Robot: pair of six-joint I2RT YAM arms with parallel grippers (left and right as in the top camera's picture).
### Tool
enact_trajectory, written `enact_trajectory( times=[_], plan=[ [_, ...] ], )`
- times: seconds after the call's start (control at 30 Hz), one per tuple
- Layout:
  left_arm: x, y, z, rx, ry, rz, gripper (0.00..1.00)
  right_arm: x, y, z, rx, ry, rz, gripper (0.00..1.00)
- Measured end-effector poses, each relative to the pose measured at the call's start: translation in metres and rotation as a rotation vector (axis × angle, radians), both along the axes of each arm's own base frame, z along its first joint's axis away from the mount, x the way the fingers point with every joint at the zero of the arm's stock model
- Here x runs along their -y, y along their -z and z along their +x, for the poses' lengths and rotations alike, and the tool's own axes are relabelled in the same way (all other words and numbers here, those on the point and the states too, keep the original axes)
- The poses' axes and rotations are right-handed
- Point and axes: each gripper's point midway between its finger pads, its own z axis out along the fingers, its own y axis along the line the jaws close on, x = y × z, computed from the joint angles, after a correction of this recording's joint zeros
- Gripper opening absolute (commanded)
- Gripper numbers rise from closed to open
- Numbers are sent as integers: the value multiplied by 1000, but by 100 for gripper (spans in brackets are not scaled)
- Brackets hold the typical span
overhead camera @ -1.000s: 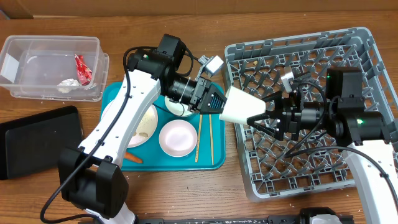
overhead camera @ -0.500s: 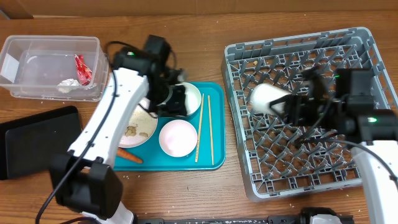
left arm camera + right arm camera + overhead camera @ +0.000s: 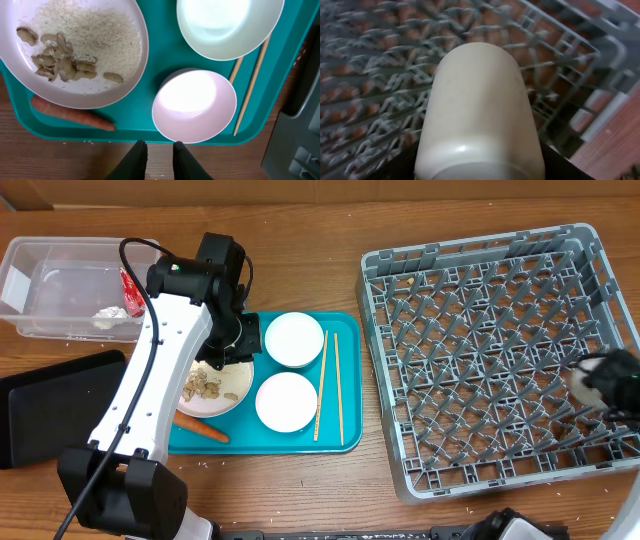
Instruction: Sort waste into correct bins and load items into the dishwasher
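Over at the right edge of the overhead view, the right gripper point(image 3: 480, 162) pinches the small white cup point(image 3: 480, 100), blurred, above the pegs on the right side of the grey dish rack point(image 3: 490, 244); the left gripper point(image 3: 160, 146) hovers over the teal tray point(image 3: 348, 402) left of centre, its fingers drawn nearly together on nothing; on the tray lie two white bowls point(image 3: 294, 338) point(image 3: 286, 401), the plate point(image 3: 232, 388) of beige food bits point(image 3: 203, 388), the carrot point(image 3: 200, 428) and the chopsticks point(image 3: 328, 385); the red wrapper point(image 3: 130, 290) and whitish scrap point(image 3: 108, 317) sit in the clear tub point(image 3: 80, 242) at upper left.
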Motion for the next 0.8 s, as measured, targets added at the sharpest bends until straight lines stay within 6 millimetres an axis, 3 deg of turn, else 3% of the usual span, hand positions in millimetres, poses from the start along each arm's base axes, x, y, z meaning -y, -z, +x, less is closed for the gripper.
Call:
enact_trajectory(
  times=[0.2,0.4,0.47,0.57,0.63,0.8],
  plan=[
    [-1,0,-2,-7,-3,7,21,28,29,-10,-109,97,38,35],
    [-2,0,-2,-10,-4,11,22,35,49,-6,-159,106,67,40],
    [-2,0,-2,-10,-4,11,22,37,53,-5,-167,108,74,53],
    [-2,0,-2,-10,-4,11,23,36,54,-5,-171,108,78,84],
    [-2,0,-3,-10,-4,11,26,36,54,-6,-174,111,81,91],
    [-2,0,-2,-10,-5,11,36,34,54,-6,-173,109,88,93]
  ],
)
